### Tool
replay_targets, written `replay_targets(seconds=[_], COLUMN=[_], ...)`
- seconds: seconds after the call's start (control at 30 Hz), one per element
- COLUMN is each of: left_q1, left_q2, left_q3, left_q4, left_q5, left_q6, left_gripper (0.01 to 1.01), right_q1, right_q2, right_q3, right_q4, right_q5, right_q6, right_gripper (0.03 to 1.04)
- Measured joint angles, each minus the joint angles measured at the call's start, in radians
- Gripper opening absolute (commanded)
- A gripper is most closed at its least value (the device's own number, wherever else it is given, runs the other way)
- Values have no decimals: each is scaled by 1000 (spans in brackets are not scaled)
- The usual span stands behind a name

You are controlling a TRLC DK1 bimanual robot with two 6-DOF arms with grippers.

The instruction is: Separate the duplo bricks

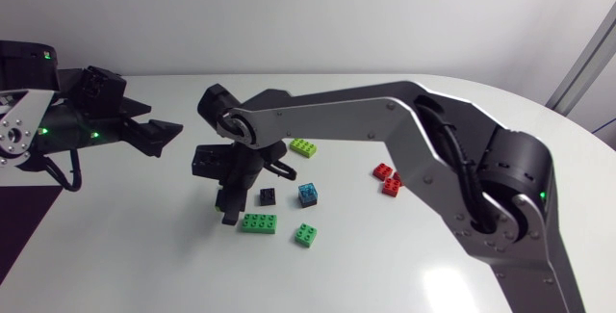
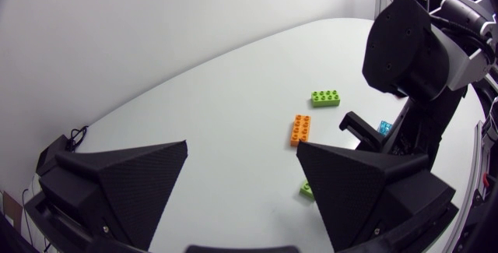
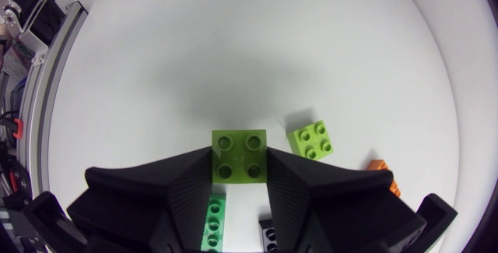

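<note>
My right gripper (image 3: 239, 162) is shut on a lime-green 2x2 brick (image 3: 239, 150), one finger on each side. Under it lie a darker green brick (image 3: 212, 223) and a black brick (image 3: 268, 239). Another lime 2x2 brick (image 3: 311, 140) and an orange brick (image 3: 381, 172) lie beside its fingers. From above, the right gripper (image 1: 229, 213) points down just left of the green 2x4 brick (image 1: 258, 222), and the held brick is hidden. My left gripper (image 1: 156, 132) hangs open and empty at the left, well away from the bricks. Its wide-apart fingers (image 2: 132, 183) frame bare table, with the orange brick (image 2: 300, 128) just beyond the right finger's tip.
Loose on the table are a black brick (image 1: 268, 196), a blue brick (image 1: 308, 195), a green 2x2 brick (image 1: 306, 235), a lime brick (image 1: 304, 146) and red bricks (image 1: 388, 178). My right arm (image 1: 385, 120) spans the table from the right.
</note>
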State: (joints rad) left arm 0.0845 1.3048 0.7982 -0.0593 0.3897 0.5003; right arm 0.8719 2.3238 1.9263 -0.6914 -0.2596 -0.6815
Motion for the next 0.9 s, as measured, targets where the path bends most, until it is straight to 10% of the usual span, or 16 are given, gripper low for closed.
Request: replay_targets(seconds=[0.6, 0.9], left_q1=[14, 15], left_q2=[-16, -16], left_q3=[-24, -24], left_q4=[-4, -4], left_q5=[24, 26], left_q6=[7, 7], left_gripper=[982, 982], right_q1=[13, 13], right_q2=[66, 74], right_q3=[69, 69], right_q4=[-43, -43], right_q5=[82, 96], right_q6=[2, 2], right_gripper=[280, 546])
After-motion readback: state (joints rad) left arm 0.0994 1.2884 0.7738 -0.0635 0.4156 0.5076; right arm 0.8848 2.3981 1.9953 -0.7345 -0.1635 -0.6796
